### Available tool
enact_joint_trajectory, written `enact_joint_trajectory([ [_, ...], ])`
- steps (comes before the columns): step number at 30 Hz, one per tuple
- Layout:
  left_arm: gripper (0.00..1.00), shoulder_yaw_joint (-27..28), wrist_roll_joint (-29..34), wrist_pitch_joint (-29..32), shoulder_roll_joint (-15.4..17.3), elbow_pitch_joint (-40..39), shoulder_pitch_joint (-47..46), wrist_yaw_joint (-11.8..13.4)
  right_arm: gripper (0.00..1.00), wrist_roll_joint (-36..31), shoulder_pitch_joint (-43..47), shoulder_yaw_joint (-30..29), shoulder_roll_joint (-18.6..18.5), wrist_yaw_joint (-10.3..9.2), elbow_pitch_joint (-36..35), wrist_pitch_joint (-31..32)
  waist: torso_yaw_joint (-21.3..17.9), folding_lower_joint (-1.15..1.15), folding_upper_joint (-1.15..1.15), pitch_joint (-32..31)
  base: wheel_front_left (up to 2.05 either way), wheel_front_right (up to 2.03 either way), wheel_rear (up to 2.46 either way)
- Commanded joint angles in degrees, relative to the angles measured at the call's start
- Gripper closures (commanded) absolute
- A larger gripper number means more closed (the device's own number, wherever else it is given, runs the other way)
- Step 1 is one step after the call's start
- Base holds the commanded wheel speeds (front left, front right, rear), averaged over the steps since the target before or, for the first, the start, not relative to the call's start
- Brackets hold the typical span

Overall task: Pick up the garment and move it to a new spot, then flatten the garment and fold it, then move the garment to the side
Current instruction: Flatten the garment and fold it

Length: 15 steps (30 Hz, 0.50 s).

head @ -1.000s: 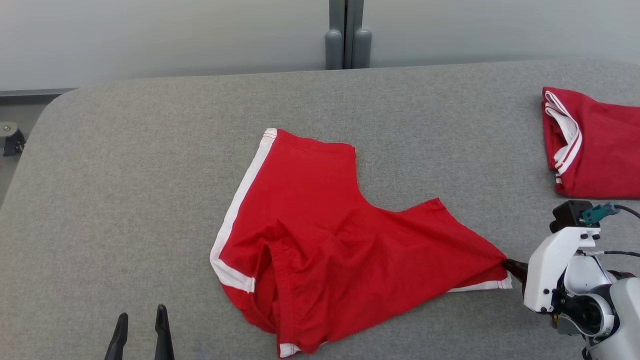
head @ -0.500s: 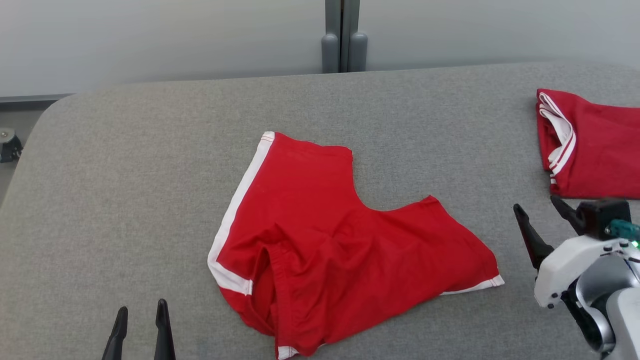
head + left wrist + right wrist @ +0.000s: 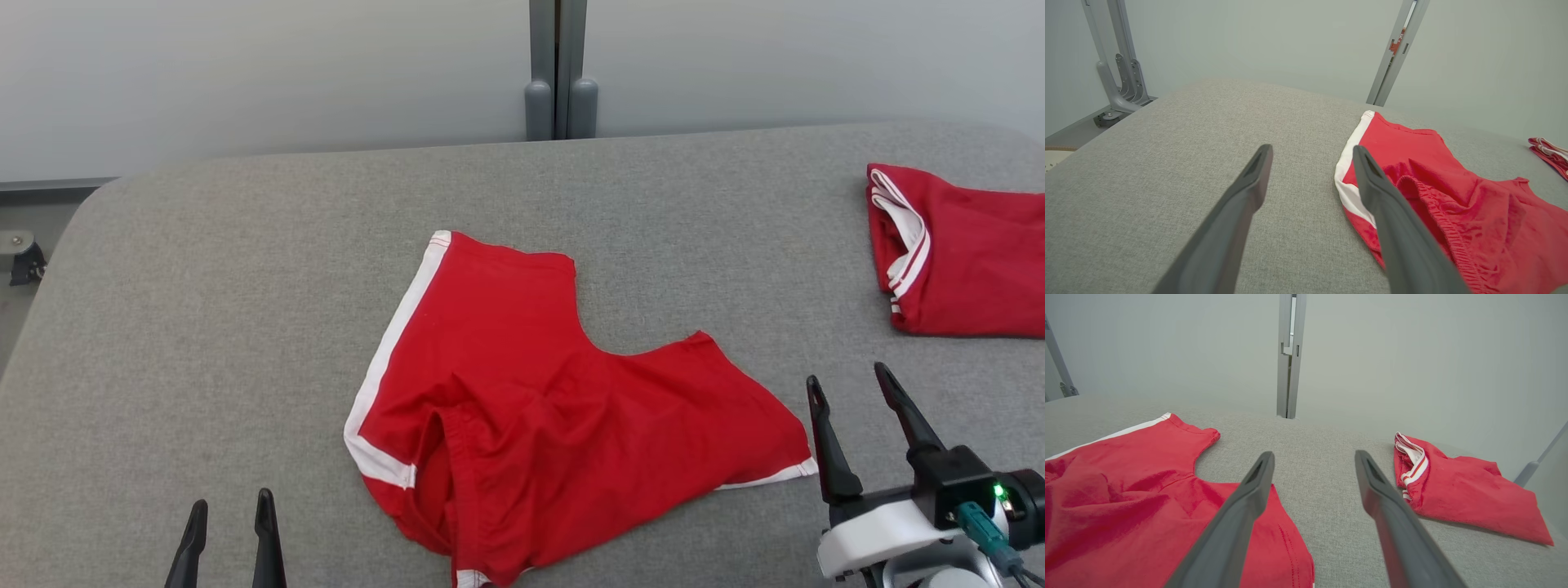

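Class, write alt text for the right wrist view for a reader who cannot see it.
The open right gripper points across a grey table, with spread red shorts to its left and a folded red garment to its right.

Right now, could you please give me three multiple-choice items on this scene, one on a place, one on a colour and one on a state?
1. Where on the table does the folded garment lie, in the head view?
A. far right
B. far left
C. near middle

2. What colour is the stripe down the side of the spread shorts?
A. blue
B. white
C. black

3. How does the right gripper stand?
A. shut on the shorts
B. open, holding nothing
C. shut on nothing

Answers:
1 A: it sits at the right edge, apart from the shorts.
2 B: a white band edges the red cloth.
3 B: its jaws stand apart beside the shorts' hem.
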Motion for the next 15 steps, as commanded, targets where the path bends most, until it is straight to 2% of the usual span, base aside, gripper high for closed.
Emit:
enact_joint_trajectory([
  [1,0.00,0.1,0.4,0.0,0.1,0.2,0.3,-0.2,0.00,-0.4,2.1,-1.3,0.6,-0.10,-1.0,-0.2,0.3,0.00,0.00,-0.5,0.00,0.00,0.00],
  [5,0.00,0.1,0.9,0.0,0.1,0.6,1.1,-0.2,0.00,0.1,4.4,-3.2,1.8,-0.10,-2.3,-0.2,0.5,0.00,0.00,-1.2,0.00,0.00,0.00],
  [15,0.00,-0.1,2.0,0.0,0.1,0.4,1.5,-0.2,0.00,4.2,4.9,-1.4,1.8,-0.10,-1.2,-0.2,0.7,0.00,0.00,-1.9,0.00,0.00,0.00],
])
